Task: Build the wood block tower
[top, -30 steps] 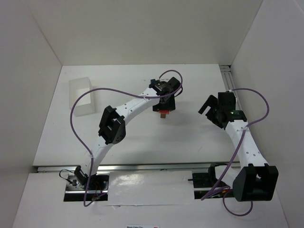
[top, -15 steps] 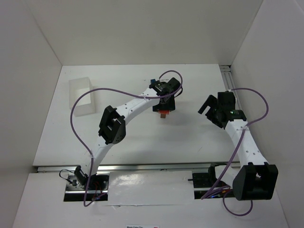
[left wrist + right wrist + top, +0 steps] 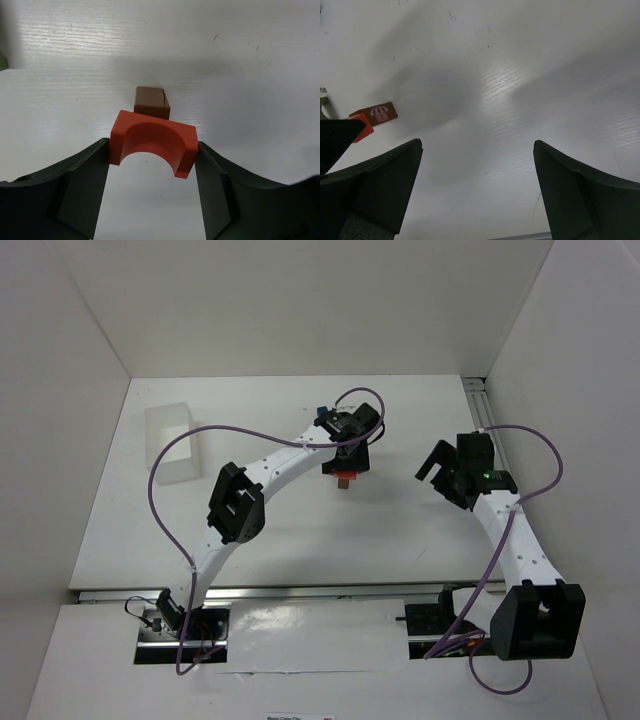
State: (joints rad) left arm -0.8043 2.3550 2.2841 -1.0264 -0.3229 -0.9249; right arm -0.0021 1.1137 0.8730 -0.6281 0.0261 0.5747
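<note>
My left gripper [image 3: 152, 155] is shut on a red arch-shaped block [image 3: 152, 141], its hollow facing the camera. It holds the block just above a brown block [image 3: 152, 101] that stands on the table. In the top view the left gripper [image 3: 344, 472] hangs over the brown block [image 3: 344, 479] at mid table. A blue block [image 3: 322, 411] shows behind the left wrist. An olive green block [image 3: 2, 61] peeks in at the left edge of the left wrist view. My right gripper [image 3: 477, 150] is open and empty over bare table, also in the top view [image 3: 440, 468]. It sees the brown block [image 3: 379, 113] and red block [image 3: 362, 127] at far left.
A white rectangular tray [image 3: 178, 443] stands at the back left of the table. A metal rail [image 3: 478, 400] runs along the back right edge. White walls enclose the table on three sides. Purple cables loop over both arms.
The left arm holds almost still over the brown block. The right gripper has shifted very slightly.
</note>
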